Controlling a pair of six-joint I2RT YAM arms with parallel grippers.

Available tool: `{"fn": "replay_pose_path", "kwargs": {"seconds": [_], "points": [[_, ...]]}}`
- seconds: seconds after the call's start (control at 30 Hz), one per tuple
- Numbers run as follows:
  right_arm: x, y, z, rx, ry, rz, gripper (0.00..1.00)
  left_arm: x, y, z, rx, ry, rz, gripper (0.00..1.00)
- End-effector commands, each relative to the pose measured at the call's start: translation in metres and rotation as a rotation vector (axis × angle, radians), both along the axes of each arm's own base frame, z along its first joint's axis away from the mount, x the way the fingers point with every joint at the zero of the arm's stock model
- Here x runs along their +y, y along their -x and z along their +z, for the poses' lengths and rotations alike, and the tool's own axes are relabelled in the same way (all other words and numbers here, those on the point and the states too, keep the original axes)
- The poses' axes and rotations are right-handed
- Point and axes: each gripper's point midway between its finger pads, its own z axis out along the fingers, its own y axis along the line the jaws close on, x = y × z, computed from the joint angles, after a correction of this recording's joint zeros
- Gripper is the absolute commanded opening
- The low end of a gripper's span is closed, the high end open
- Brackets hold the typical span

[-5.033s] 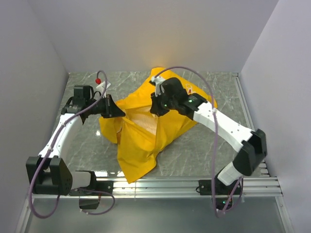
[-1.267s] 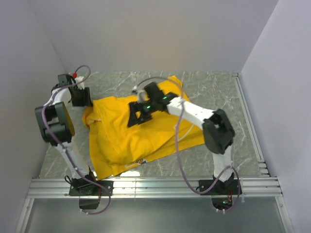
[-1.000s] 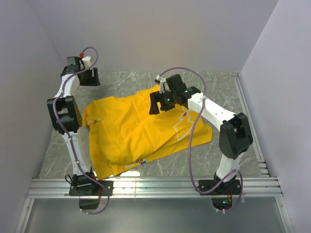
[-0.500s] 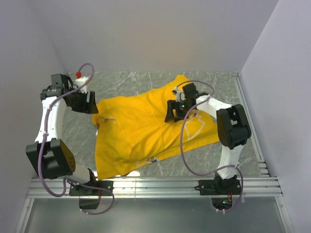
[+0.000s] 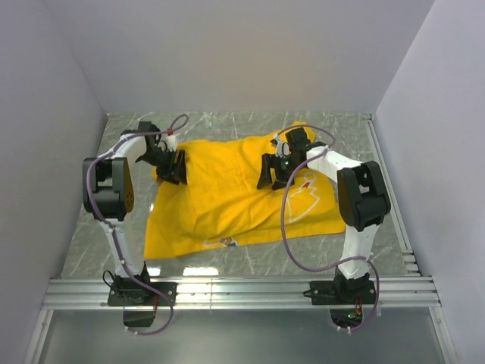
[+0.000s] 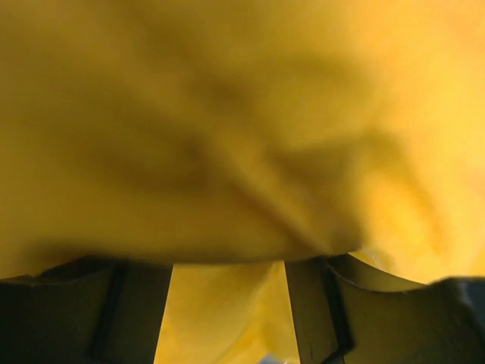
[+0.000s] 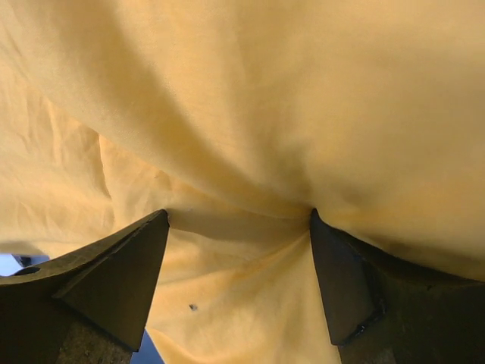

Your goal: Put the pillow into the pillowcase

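The yellow pillowcase lies spread and mostly flat across the table, with a bit of print at its near edge. The pillow is hidden. My left gripper sits on the case's far left corner. In the left wrist view the pillowcase fills the picture and a fold bulges over the tips of the left gripper, whose jaws stand apart. My right gripper is down on the far right part of the case. In the right wrist view the right gripper is open, its fingertips pressing into the pillowcase.
The grey marble table is walled in at the left, back and right. A metal rail with both arm bases runs along the near edge. Cables loop over both arms.
The left arm has swung in from beside the case, and its gripper now rests on the far left corner. The case lies a little flatter. The right gripper has barely moved in the last half second.
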Motion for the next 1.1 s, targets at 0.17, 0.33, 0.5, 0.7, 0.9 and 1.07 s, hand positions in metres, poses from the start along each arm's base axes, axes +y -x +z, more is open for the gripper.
{"fn": "replay_pose_path", "kwargs": {"seconds": [0.17,0.33,0.5,0.7,0.9,1.07], "points": [[-0.013,-0.083,0.055,-0.255,0.087,-0.009,0.89,0.031,-0.144,0.081,-0.384,0.060,0.178,0.72],[-0.080,-0.041,0.111,-0.381,0.191,0.045,0.98,0.089,-0.078,0.108,-0.439,-0.070,0.120,0.85],[-0.153,0.047,0.100,-0.371,0.457,0.106,0.99,0.133,-0.005,0.080,-0.388,-0.229,0.007,0.88],[-0.197,0.117,0.043,-0.325,0.650,0.159,1.00,0.145,0.032,0.065,-0.420,-0.317,-0.070,0.91],[-0.214,0.121,-0.004,-0.339,0.740,0.183,1.00,0.146,0.050,0.039,-0.383,-0.332,-0.135,0.91],[-0.217,0.113,-0.028,-0.298,0.764,0.176,1.00,0.144,0.058,0.025,-0.414,-0.347,-0.187,0.91]]}}
